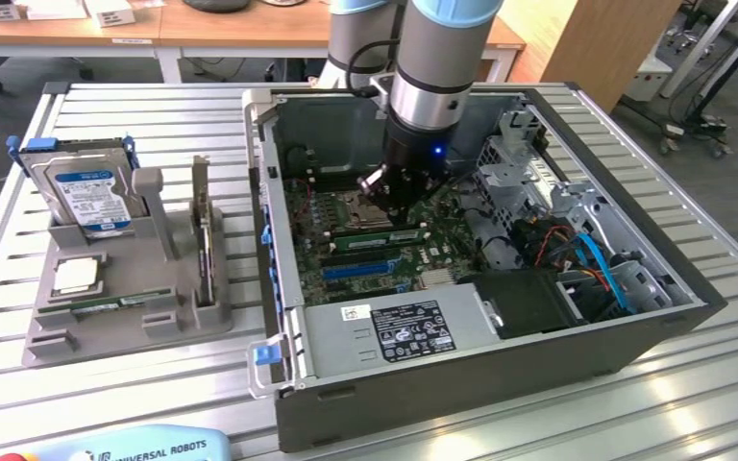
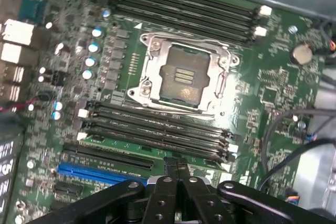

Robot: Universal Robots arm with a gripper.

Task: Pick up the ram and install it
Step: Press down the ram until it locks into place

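Fingers pressed tight together, nothing visible between them; the gripper hangs straight down from the arm inside the open computer case, its tip low over the green main board; in the exterior view the ram shows as a long green strip lying along the memory slots, directly under the fingertips; whether the tip touches it I cannot tell, and I cannot tell how deep it sits in its slot; from the wrist camera the closed tip sits just beside the nearer bank of black memory slots, close to the white latches at its end; past them is the empty metal processor socket, shiny frame and dark middle; a second bank of slots lies on the socket's far side; a blue card slot runs alongside the gripper's black body; back in the exterior view, to the case's left, a grey holder stands on the slatted table; a hard drive with a blue label stands upright in it, a wider card stands on edge beside that, and a square chip lies flat in front of the drive; a grey power box with a black label fills the case's near corner.
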